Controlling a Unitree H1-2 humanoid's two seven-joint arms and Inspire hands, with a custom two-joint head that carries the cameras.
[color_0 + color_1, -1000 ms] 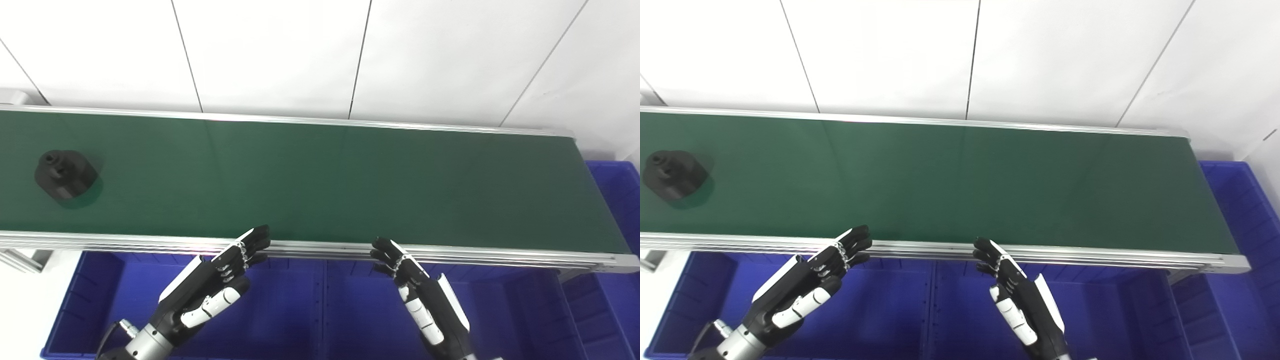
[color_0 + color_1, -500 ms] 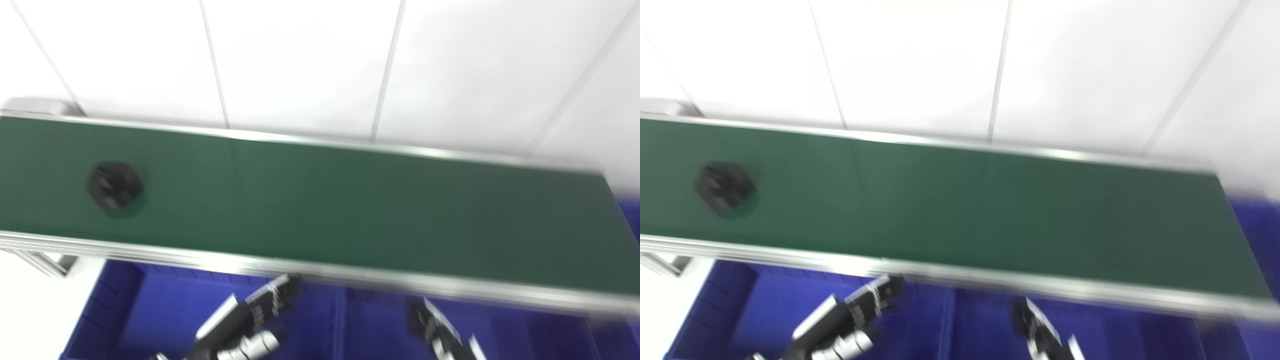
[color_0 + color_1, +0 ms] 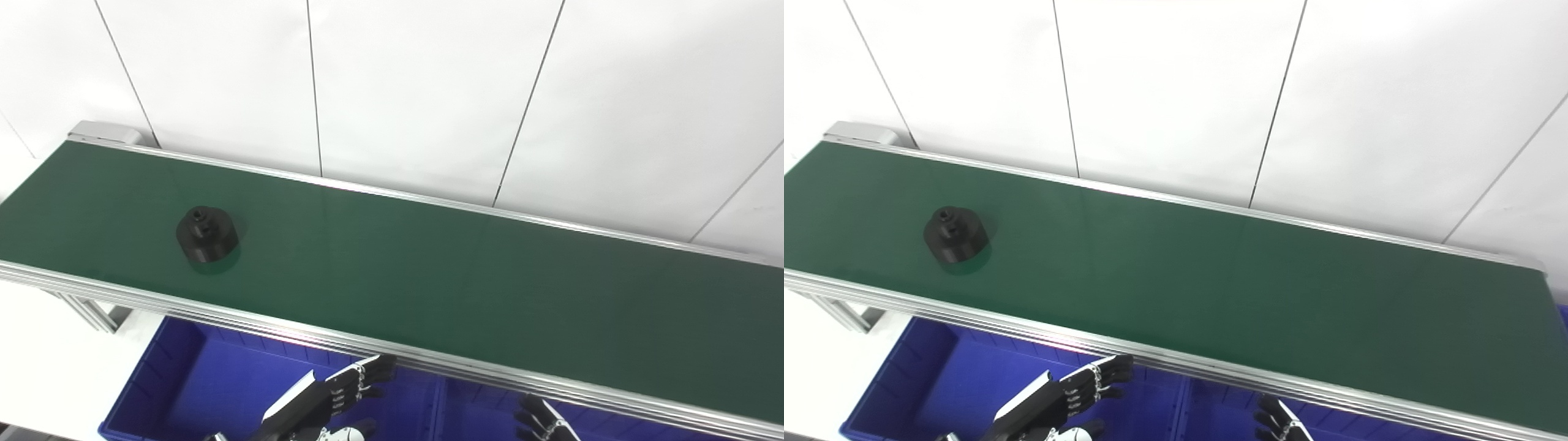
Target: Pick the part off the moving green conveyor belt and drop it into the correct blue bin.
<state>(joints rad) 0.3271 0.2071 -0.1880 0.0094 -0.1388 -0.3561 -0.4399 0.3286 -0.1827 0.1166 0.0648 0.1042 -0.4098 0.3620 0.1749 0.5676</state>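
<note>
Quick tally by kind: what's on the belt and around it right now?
Black part on the belt: 1
Green conveyor belt: 1
Blue bins seen below the near rail, partly hidden: at least 2
Robot hands, left and right, both empty: 2
Total: at least 6

Bright, even, diffuse lighting. Both views sharp, no motion blur. White wall (image 3: 429, 92) near overexposure. Faint sheen along green belt (image 3: 429, 275). Soft, short shadow beneath black part (image 3: 206, 234). Slight glare on aluminium rail (image 3: 1164, 361).
</note>
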